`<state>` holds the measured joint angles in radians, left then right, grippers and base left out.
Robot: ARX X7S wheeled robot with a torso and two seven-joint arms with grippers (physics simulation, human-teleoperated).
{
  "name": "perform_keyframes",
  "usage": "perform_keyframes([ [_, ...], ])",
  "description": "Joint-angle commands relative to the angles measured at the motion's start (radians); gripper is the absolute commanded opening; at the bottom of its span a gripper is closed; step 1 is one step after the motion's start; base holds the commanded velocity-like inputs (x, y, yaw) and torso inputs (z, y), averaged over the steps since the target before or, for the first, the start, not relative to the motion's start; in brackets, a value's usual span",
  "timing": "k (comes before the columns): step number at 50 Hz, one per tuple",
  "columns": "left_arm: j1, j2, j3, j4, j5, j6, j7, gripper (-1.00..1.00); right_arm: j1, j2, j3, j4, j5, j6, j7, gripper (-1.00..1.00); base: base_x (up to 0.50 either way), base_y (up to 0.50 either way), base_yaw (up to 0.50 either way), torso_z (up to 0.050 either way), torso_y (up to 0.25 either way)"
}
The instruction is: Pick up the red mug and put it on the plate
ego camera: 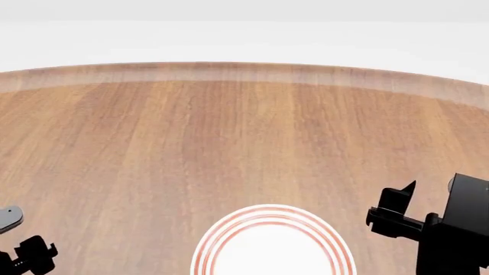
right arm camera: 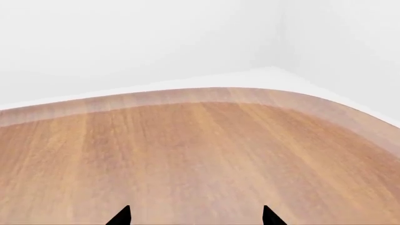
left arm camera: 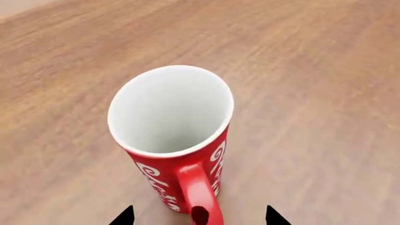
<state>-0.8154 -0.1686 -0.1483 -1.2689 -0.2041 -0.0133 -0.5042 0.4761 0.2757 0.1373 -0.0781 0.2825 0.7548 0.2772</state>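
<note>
The red mug (left arm camera: pixel 172 126) with white script lettering and white inside stands upright on the wooden table in the left wrist view. Its red loop handle (left arm camera: pixel 200 197) points toward my left gripper (left arm camera: pixel 198 216) and lies between the two spread fingertips (left arm camera: pixel 125 216), with a gap on each side. The mug is out of the head view. The plate (ego camera: pixel 229 229), white with red rings, lies at the head view's near centre, partly cut off. My left gripper (ego camera: pixel 31 255) is at the near left. My right gripper (ego camera: pixel 391 209) is open and empty at the right of the plate.
The wooden table (ego camera: pixel 244 143) has a curved far edge against a white floor or wall. The right wrist view shows only the tabletop (right arm camera: pixel 187 159), its rounded edge and the white background.
</note>
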Motion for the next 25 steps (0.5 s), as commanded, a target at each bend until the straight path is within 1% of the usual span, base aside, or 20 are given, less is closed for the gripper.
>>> perform_keyframes([
  [1,-0.002,0.026,-0.058,-0.039,0.092,0.033,0.047,-1.00,0.003,-0.018,0.020,0.026,-0.014,-0.016,-0.028,1.00,0.00,0.00,0.00,0.000,0.000],
  [15,0.004,0.029,-0.112,-0.039,0.133,0.037,0.065,-1.00,0.000,-0.018,0.014,0.042,-0.012,-0.031,-0.028,1.00,0.00,0.00,0.00,0.000,0.000],
  [21,0.006,0.030,-0.118,-0.039,0.147,0.042,0.090,-1.00,0.001,-0.019,0.012,0.057,-0.010,-0.041,-0.030,1.00,0.00,0.00,0.00,0.000,0.000],
  [25,0.002,0.028,-0.098,-0.038,0.171,0.046,0.111,-1.00,0.003,-0.019,0.009,0.061,-0.009,-0.041,-0.030,1.00,0.00,0.00,0.00,0.000,0.000],
])
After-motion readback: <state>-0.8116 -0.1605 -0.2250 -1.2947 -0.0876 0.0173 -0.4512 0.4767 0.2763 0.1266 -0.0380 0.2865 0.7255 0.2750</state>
